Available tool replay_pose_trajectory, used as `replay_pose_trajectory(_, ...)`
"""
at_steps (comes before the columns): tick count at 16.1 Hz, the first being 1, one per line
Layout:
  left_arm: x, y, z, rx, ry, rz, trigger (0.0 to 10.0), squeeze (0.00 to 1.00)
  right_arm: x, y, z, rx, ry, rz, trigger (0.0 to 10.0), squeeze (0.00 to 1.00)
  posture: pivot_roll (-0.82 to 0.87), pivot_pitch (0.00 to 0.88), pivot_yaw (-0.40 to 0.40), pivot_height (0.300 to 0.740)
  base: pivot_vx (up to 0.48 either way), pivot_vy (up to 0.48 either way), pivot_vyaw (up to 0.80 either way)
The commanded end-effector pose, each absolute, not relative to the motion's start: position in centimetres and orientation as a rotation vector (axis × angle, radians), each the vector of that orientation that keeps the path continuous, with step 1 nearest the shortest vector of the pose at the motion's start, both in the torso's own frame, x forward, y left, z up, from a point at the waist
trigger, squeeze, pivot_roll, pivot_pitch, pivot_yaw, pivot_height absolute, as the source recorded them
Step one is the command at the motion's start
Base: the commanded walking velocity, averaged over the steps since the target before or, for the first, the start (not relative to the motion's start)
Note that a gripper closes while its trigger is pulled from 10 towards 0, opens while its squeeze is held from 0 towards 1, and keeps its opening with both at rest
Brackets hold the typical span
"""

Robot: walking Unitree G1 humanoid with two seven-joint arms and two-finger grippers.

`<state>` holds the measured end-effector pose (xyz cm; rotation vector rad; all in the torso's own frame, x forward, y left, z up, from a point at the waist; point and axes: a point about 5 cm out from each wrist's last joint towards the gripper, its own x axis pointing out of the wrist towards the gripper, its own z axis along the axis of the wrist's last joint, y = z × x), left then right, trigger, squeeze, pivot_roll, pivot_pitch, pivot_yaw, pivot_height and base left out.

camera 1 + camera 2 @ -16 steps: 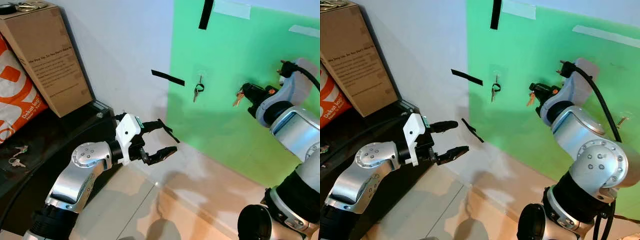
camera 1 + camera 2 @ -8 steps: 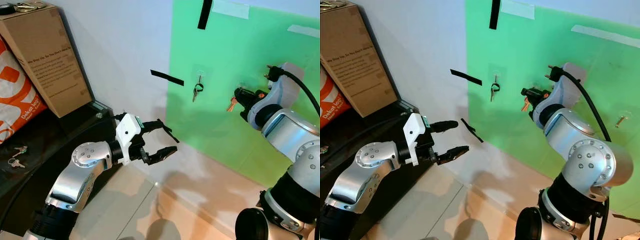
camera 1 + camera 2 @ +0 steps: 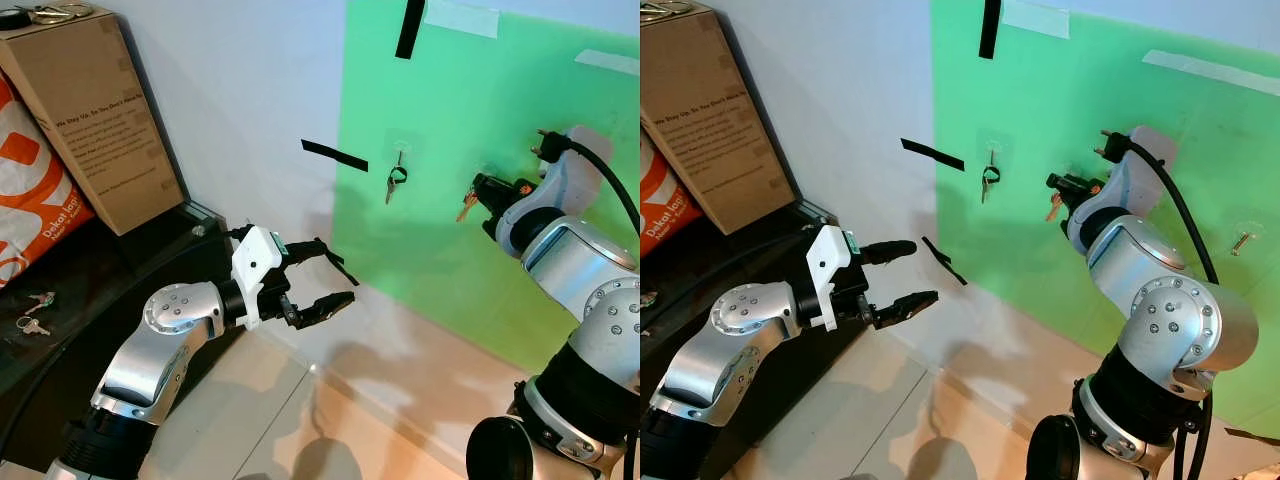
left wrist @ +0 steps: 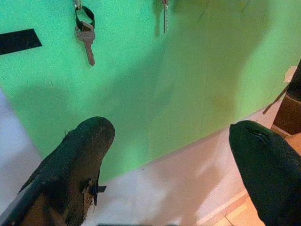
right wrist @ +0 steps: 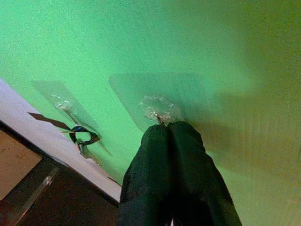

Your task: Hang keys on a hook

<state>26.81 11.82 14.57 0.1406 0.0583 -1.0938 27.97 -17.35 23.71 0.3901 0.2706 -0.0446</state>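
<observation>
Two end effectors in the left eye view: the left end effector [image 3: 322,273] held low, fingers spread, empty; the right end effector [image 3: 487,190] pressed to the green board [image 3: 450,90], clenched on a brass key [image 3: 466,206] dangling at its 8 o'clock. Another key [image 3: 393,183] hangs at the right end effector's 9 o'clock.

Left wrist view: black fingers [image 4: 84,155] wide apart, hung key at 11 o'clock.

Right wrist view: fingertips [image 5: 171,141] closed, touching a clear hook [image 5: 157,102].

Hung key [image 3: 392,184] left of right pincer [image 3: 478,190] at board [image 3: 450,100]
</observation>
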Motion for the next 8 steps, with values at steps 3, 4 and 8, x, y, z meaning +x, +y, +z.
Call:
replay_pose_trajectory(3, 26.9, 11.8, 15.0, 0.155, 0.049, -1.111, 10.0, 0.0, 27.6, -17.2, 22.8, 0.348, 0.317, -0.04, 10.0, 0.0, -0.07, 0.0, 0.012, 0.74, 0.0, 0.0, 0.0)
replay_pose_trajectory(4, 26.9, 11.8, 15.0, 0.154, 0.049, -1.112, 10.0, 0.0, 27.6, -17.0, 22.9, 0.355, 0.31, -0.022, 10.0, 0.0, -0.07, 0.0, 0.012, 0.74, 0.0, 0.0, 0.0)
replay_pose_trajectory(8, 26.8, 11.7, 14.9, 0.152, 0.05, -1.116, 10.0, 0.0, 27.6, -16.3, 23.6, 0.376, 0.28, 0.033, 10.0, 0.0, -0.07, 0.0, 0.008, 0.74, 0.0, 0.0, 0.0)
